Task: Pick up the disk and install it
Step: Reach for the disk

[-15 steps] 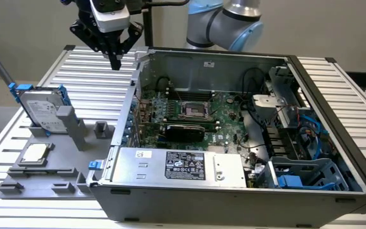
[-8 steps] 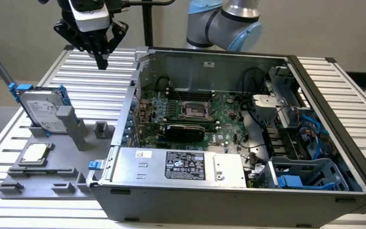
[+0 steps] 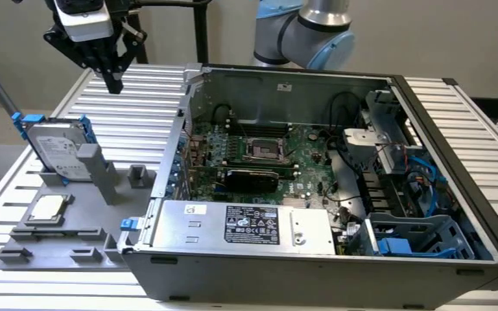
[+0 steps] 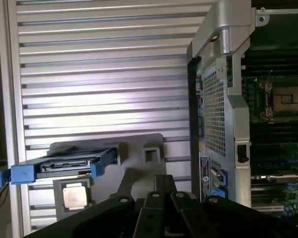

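The disk (image 3: 57, 149), a silver-grey drive with a white label in a blue carrier, stands on edge in a grey holder at the exterior view's left. In the wrist view the disk (image 4: 64, 166) shows edge-on with blue tabs at its ends. My gripper (image 3: 113, 83) hangs high above the slatted table, behind and to the right of the disk, well apart from it. Its black fingers (image 4: 161, 198) are shut together with nothing between them. The open computer case (image 3: 318, 188) fills the middle and right.
A small square silver chip (image 3: 48, 208) lies in a grey tray (image 3: 33, 228) in front of the disk. A grey upright post (image 3: 100, 173) stands beside the disk. Inside the case are the motherboard (image 3: 258, 152), a silver power supply (image 3: 244, 225) and a blue drive bay (image 3: 417, 236).
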Motion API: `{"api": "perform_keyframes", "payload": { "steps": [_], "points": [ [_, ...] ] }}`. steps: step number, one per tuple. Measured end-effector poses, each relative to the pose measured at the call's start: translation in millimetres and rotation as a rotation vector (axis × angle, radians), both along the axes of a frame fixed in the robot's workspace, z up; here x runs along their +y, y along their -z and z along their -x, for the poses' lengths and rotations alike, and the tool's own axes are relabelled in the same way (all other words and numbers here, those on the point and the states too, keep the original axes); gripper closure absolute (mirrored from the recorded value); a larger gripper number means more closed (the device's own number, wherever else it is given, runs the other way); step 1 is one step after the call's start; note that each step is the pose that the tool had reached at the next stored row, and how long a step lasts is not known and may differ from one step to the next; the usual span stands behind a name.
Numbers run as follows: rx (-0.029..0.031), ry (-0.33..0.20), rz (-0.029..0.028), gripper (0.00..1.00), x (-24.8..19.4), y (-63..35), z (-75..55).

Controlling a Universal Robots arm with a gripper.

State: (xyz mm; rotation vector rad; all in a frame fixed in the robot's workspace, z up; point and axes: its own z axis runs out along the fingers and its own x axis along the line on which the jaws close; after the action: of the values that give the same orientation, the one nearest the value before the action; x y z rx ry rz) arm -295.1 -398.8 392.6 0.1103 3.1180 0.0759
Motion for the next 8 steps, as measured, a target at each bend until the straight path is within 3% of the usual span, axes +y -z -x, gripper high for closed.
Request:
{"api": "perform_keyframes", "payload": {
  "steps": [8],
  "points": [
    [0.0000, 0.000, 0.0000, 0.89, 0.2, 0.4, 36.2]
  ]
}}
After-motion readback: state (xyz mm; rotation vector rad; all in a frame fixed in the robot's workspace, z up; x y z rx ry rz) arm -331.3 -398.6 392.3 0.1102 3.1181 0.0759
